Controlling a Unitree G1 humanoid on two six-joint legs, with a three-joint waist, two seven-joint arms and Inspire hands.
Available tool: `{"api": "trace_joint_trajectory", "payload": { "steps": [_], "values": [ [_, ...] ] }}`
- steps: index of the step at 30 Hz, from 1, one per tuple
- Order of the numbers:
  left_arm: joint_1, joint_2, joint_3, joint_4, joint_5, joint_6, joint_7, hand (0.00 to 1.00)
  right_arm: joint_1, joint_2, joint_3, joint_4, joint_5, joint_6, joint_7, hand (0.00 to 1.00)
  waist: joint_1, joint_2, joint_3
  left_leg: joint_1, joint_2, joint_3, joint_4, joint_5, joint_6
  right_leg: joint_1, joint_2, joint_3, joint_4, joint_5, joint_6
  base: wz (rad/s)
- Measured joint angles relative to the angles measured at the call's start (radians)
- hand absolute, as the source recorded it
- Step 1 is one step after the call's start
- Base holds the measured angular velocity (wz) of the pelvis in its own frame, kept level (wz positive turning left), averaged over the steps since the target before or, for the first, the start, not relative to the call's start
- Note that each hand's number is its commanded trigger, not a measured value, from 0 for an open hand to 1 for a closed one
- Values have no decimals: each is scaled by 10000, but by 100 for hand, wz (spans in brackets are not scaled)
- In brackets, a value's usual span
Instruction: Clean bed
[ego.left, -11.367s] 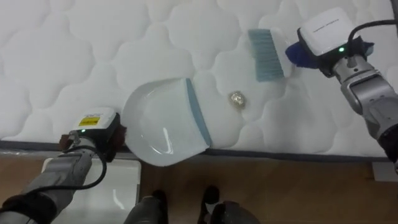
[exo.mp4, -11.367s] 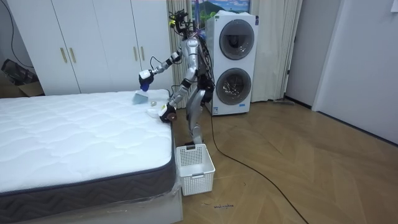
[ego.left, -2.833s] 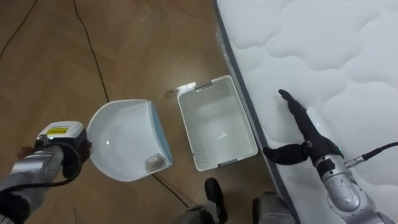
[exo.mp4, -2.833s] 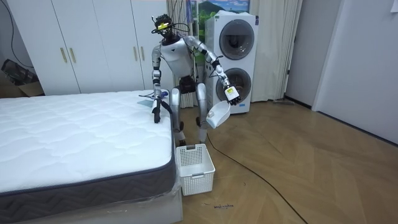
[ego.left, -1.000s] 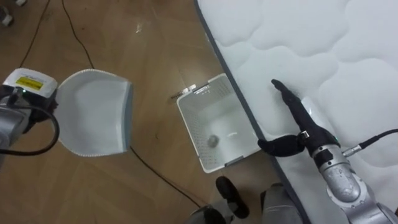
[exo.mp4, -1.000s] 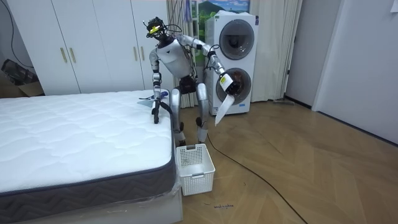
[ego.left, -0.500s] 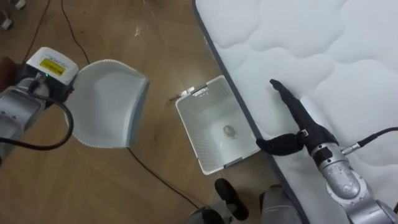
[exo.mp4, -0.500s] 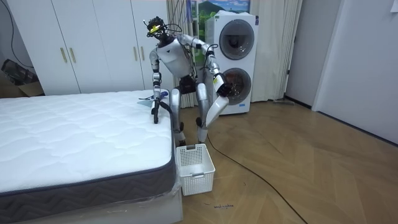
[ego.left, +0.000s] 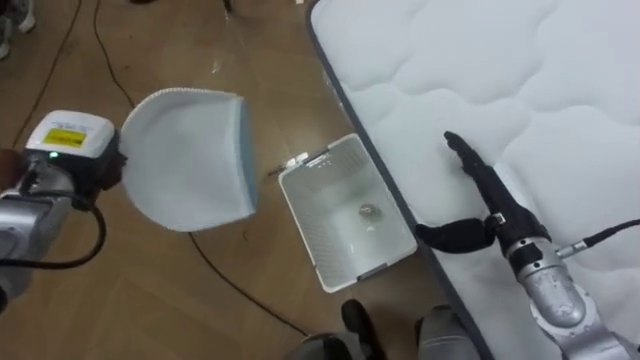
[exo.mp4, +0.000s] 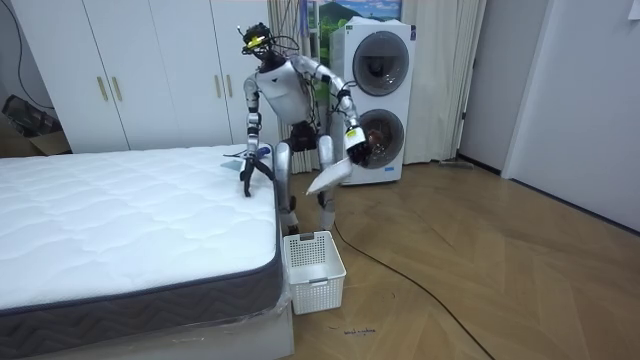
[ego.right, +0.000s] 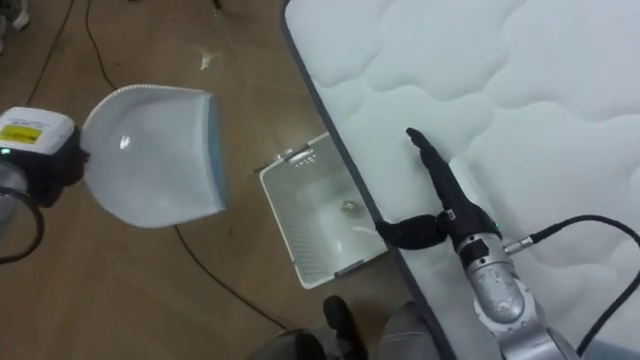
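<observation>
Item under inspection: dustpan (ego.left: 185, 160), white plastic, rounded at the back, with a straight blue-grey lip (ego.left: 243, 150) along its open edge. It is held in the air above the wooden floor (ego.left: 150, 290), just to the left of the basket (ego.left: 296, 215) and not over it. Its long axis runs across the eye views, handle end toward the robot's left and lip toward the basket and bed (ego.left: 540, 80). In the room view the pan is tilted, lip end lower.

Left hand (ego.left: 100, 170): closed round the pan's handle, arm raised out to the side.

Right hand (ego.left: 487, 195): fingers straight, thumb spread, resting flat on the mattress at its edge.

Basket: white, perforated, on the floor against the bed's side. A small crumpled ball (ego.left: 369, 211) lies on its bottom.

Robot stands upright at the bed's corner, washing machines (exo.mp4: 378, 100) behind it.
</observation>
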Motion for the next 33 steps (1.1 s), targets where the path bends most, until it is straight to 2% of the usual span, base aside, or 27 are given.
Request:
{"api": "trace_joint_trajectory", "payload": {
  "steps": [1, 3, 4, 5, 8, 9, 12, 14, 15, 16, 17, 18, 19, 20, 21, 22, 23, 24, 25, 26, 27, 28, 29, 31, 33],
  "values": [
    [224, -109, 132, -202, 0, -42, 84, 100, 13, 72, -3, 66, 20, 21, -21, 0, 29, -48, -26, 35, 57, -22, 16, -40, -15, 77, 62, 5, -143, 61, -12, -32],
    [710, -532, 320, -620, 19, -358, 214, 100, 12, 346, -58, 475, 88, 123, -104, 0, 318, -127, -82, 320, 325, -99, 47, -283, -82, 501, 383, 69, -774, 331, 0, -43],
    [757, -625, 323, -665, 13, -433, 220, 100, 46, 402, -109, 517, 123, 185, -104, 0, 389, -165, -104, 398, 363, -93, 47, -323, -78, 615, 414, 103, -887, 352, 18, -35],
    [849, -729, 326, -844, -32, -548, 221, 100, 112, 451, -119, 521, 318, 287, -119, 0, 467, -230, -163, 531, 434, -89, 49, -394, -54, 782, 455, 193, -1037, 396, 67, -24],
    [1374, -894, 556, -1878, -848, -826, 340, 100, 332, 491, -127, 435, 486, 451, -215, 0, 466, -326, -239, 941, 422, -67, 19, -469, 39, 1344, 483, 328, -1424, 514, 203, -20],
    [1689, -1058, 773, -2230, -1114, -975, 436, 100, 476, 502, -148, 388, 491, 550, -239, 0, 467, -360, -269, 1175, 433, -53, -36, -515, 33, 1649, 517, 416, -1639, 589, 243, -27],
    [2085, -1534, 895, -2668, -1552, -1234, 470, 100, 1031, 540, -388, 265, 467, 749, -370, 0, 453, -457, -372, 1762, 460, -96, -212, -551, 14, 2252, 619, 661, -2276, 843, 334, -37],
    [2267, -1826, 954, -2795, -1673, -1245, 470, 100, 1228, 655, -562, 254, 481, 853, -474, 0, 460, -595, -436, 2168, 445, -90, -560, -579, -1, 2446, 659, 1002, -2513, 990, 405, -58],
    [2403, -2053, 956, -2802, -1872, -1252, 456, 100, 1308, 671, -598, 238, 494, 914, -504, 0, 452, -661, -482, 2357, 442, -42, -618, -659, -18, 2510, 743, 1148, -2640, 1110, 442, -78],
    [2452, -2184, 962, -2808, -1960, -1253, 443, 100, 1356, 676, -610, 207, 496, 954, -531, 0, 474, -702, -493, 2447, 471, 5, -613, -730, -29, 2515, 780, 1193, -2658, 1165, 474, -97],
    [2577, -2464, 1033, -2844, -1951, -1255, 428, 100, 1488, 666, -616, -9, 495, 1096, -534, 0, 545, -776, -505, 2643, 586, 257, -608, -929, -56, 2517, 851, 1296, -2674, 1254, 510, -121],
    [2806, -2711, 1176, -2899, -1942, -1309, 421, 100, 1534, 728, -610, -186, 460, 1161, -518, 0, 605, -880, -494, 2933, 791, 721, -609, -1177, -91, 2490, 887, 1214, -2670, 1391, 526, -132],
    [2913, -2829, 1238, -2900, -1939, -1328, 416, 100, 1527, 785, -610, -197, 431, 1166, -515, 0, 706, -955, -492, 3119, 892, 970, -640, -1276, -107, 2476, 860, 1025, -2671, 1473, 537, -176],
    [3149, -3114, 1374, -2900, -1923, -1347, 409, 100, 1504, 944, -606, -188, 488, 1221, -463, 0, 998, -1170, -494, 3639, 1095, 1544, -828, -1457, -162, 2445, 655, 216, -2712, 1741, 471, -210],
    [3429, -3341, 1467, -2988, -1955, -1355, 409, 100, 1467, 1052, -583, -204, 677, 1236, -308, 0, 1249, -1254, -510, 3971, 1318, 1877, -876, -1603, -218, 2513, 406, -1099, -2978, 2145, 277, -217],
    [3544, -3417, 1497, -3055, -1960, -1369, 410, 100, 1414, 1109, -578, -195, 685, 1233, -252, 0, 1338, -1272, -517, 4060, 1387, 1904, -885, -1665, -228, 2548, 296, -1777, -3135, 2349, 175, -202],
    [3595, -3517, 1494, -3075, -1959, -1422, 404, 100, 1260, 1205, -582, -111, 670, 1234, -154, 0, 1438, -1291, -525, 4166, 1586, 2223, -971, -1714, -220, 2674, 188, -2716, -3541, 2775, 2, -159],
    [3576, -3545, 1495, -3126, -1958, -1451, 404, 100, 1120, 1346, -617, -50, 671, 1278, -100, 0, 1416, -1294, -533, 4179, 1904, 2785, -1086, -1711, -193, 2703, 186, -3353, -3891, 3192, -116, -147],
    [3574, -3552, 1496, -3170, -1966, -1461, 403, 100, 1099, 1385, -613, -55, 676, 1300, -91, 0, 1431, -1311, -533, 4203, 2031, 3149, -1113, -1725, -158, 2672, 106, -3679, -3816, 3231, -186, -127],
    [3597, -3697, 1499, -3188, -1970, -1461, 391, 100, 1133, 1405, -615, -57, 665, 1318, -83, 0, 1528, -1332, -538, 4420, 2164, 3730, -1170, -1742, -134, 2758, -209, -4226, -3040, 2903, -68, -132],
    [3616, -3882, 1504, -3199, -1987, -1461, 383, 100, 1124, 1400, -613, -57, 610, 1318, -105, 0, 1689, -1335, -536, 4716, 2231, 4388, -1282, -1757, -148, 3103, -602, -4487, -2449, 2532, 153, -133],
    [3617, -3953, 1507, -3209, -2016, -1461, 368, 100, 1107, 1406, -598, -58, 602, 1305, -104, 0, 1785, -1337, -536, 4842, 2266, 4631, -1285, -1775, -178, 3295, -764, -4500, -2350, 2404, 296, -129],
    [3619, -3998, 1508, -3339, -2203, -1470, 305, 100, 1061, 1427, -529, -94, 615, 1242, -106, 0, 1911, -1393, -536, 4958, 2331, 4960, -1147, -1839, -273, 3551, -943, -4521, -2501, 2243, 546, -101],
    [3610, -4041, 1617, -3516, -2461, -1611, 199, 100, 1034, 1448, -455, -243, 642, 1121, -86, 0, 1897, -1470, -514, 4851, 2387, 5006, -968, -1825, -326, 3470, -777, -4519, -2955, 2183, 510, -77],
    [3669, -4131, 1742, -3523, -2692, -1717, -61, 100, 1015, 1460, -461, -417, 689, 1030, 4, 0, 1886, -1497, -510, 4819, 2395, 4742, -940, -1767, -426, 3413, -582, -4393, -3306, 2216, 263, -64]
  ]
}}
